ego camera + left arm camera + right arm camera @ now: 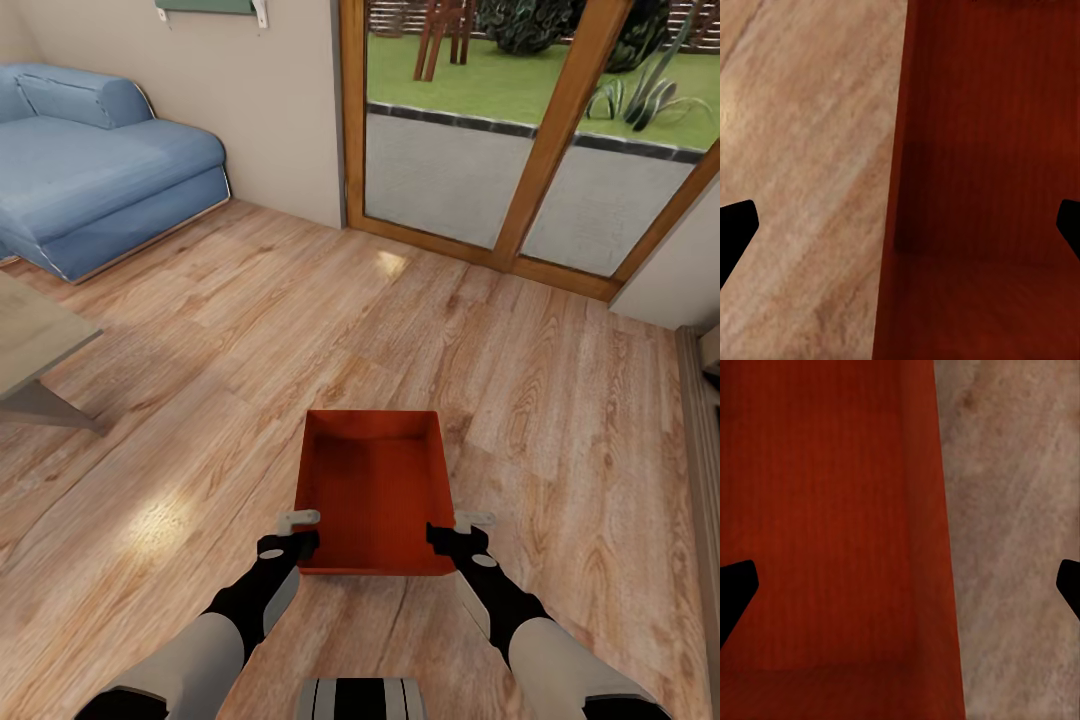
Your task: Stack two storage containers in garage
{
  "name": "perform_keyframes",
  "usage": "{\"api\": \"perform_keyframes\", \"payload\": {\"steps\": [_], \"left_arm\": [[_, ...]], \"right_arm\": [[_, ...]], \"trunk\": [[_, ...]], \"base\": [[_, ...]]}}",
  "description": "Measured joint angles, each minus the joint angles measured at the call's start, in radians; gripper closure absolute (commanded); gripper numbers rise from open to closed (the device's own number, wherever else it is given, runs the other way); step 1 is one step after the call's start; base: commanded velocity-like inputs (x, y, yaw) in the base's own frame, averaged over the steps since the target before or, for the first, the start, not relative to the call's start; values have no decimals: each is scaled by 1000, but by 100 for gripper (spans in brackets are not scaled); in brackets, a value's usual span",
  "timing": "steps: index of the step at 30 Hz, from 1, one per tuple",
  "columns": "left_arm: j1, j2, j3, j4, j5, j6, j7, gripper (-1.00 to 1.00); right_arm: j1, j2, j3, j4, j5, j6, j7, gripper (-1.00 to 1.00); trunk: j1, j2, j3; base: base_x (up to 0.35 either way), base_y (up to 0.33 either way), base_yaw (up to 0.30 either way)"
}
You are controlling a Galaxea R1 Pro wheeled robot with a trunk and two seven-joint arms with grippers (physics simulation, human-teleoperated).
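Observation:
One orange-red storage container [372,490] lies open-topped on the light wood planks of the living room, straight ahead of me. My left gripper [303,531] is at its near left corner, open, with the bin's left wall [894,187] running between the wide-apart fingers. My right gripper [458,530] is at the near right corner, also open, astride the right wall [937,547]. In both wrist views the black fingertips [736,225] [736,585] stand far apart at the picture's edges. The container is empty inside.
A blue sofa [90,170] stands at the back left. The corner of a low grey table [30,360] juts in at the left. Wood-framed glass doors [520,130] face the garden ahead. A wall with a dark ledge [700,400] runs along the right.

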Motion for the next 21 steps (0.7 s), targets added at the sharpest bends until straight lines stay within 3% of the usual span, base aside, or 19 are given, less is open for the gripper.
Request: {"api": "perform_keyframes", "payload": {"steps": [16, 21], "left_arm": [[0, 0, 2, -1, 0, -2, 7, -100], [0, 0, 3, -1, 0, -1, 7, -100]], "right_arm": [[0, -3, 1, 0, 5, 1, 3, -100], [0, -3, 1, 0, 54, 1, 10, -100]], "trunk": [[0, 0, 0], [0, 0, 0]], "base": [[0, 0, 0], [0, 0, 0]]}}
